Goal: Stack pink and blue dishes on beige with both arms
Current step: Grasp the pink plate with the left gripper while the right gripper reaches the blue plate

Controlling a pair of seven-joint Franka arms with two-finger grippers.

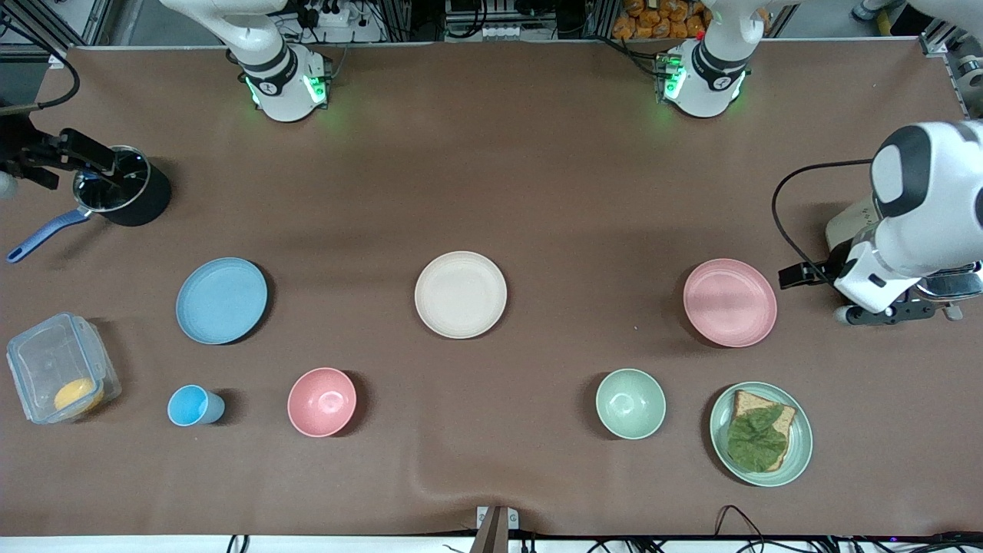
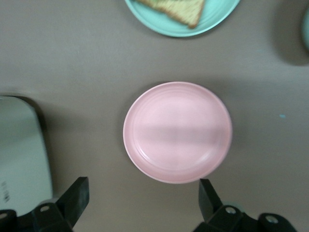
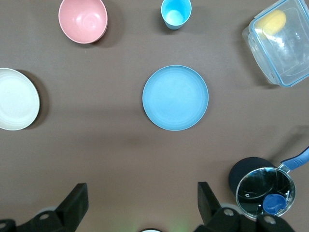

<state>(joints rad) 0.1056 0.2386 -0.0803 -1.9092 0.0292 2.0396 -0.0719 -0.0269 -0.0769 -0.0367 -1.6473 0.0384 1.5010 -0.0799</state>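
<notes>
The left arm reaches out at its own end of the counter (image 1: 491,153), bent, its wrist up in the air just beside the pink plate (image 1: 729,302). The left gripper (image 2: 140,203) points straight down, fingers (image 2: 75,198) spread wide with nothing between them. The right gripper (image 3: 140,205) hangs high over the counter above the blue plate (image 3: 175,97), also pointing down, fingers (image 3: 210,200) wide apart and bare.

Right gripper (image 3: 140,200) open above bare tabletop (image 3: 116,140). Blue plate (image 3: 175,97) lies flat, beige plate (image 3: 15,99) well apart. Pink bowl (image 3: 82,20), blue cup (image 3: 175,13), clear box (image 3: 281,41), black pot (image 3: 260,186) around.
</notes>
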